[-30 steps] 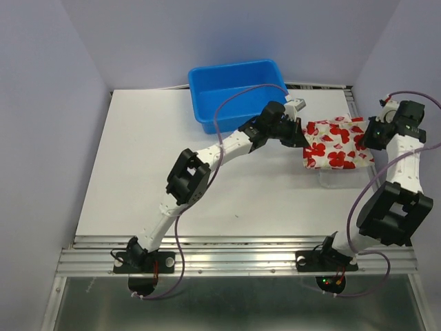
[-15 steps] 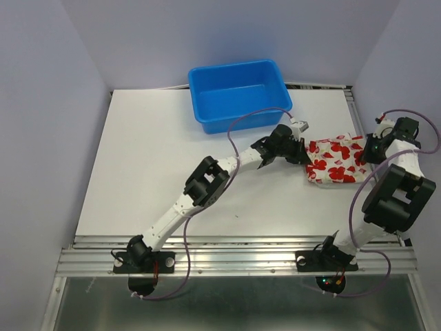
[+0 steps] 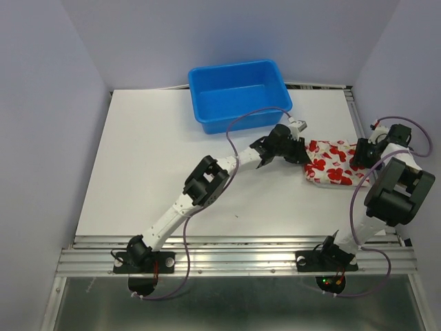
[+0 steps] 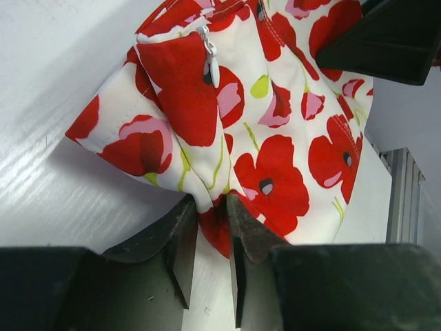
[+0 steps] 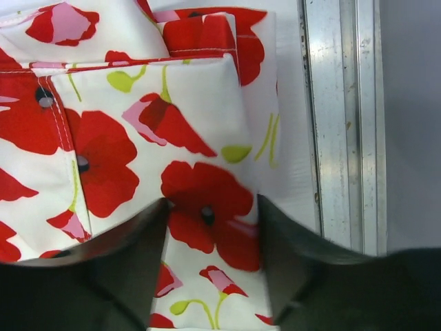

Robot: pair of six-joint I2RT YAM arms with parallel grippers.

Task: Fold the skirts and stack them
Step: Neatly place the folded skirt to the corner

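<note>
The left gripper (image 4: 212, 203) has just parted its jaws a little, with the corner of the flowered skirt (image 3: 334, 164) slack between them. The right gripper (image 5: 212, 203) has opened wider over the opposite edge. The skirt now lies smaller and nearer, at the right of the table (image 3: 172, 158), so I judge this fold finished. I count one skirt, one blue tub (image 3: 241, 121) and two grippers.
</note>
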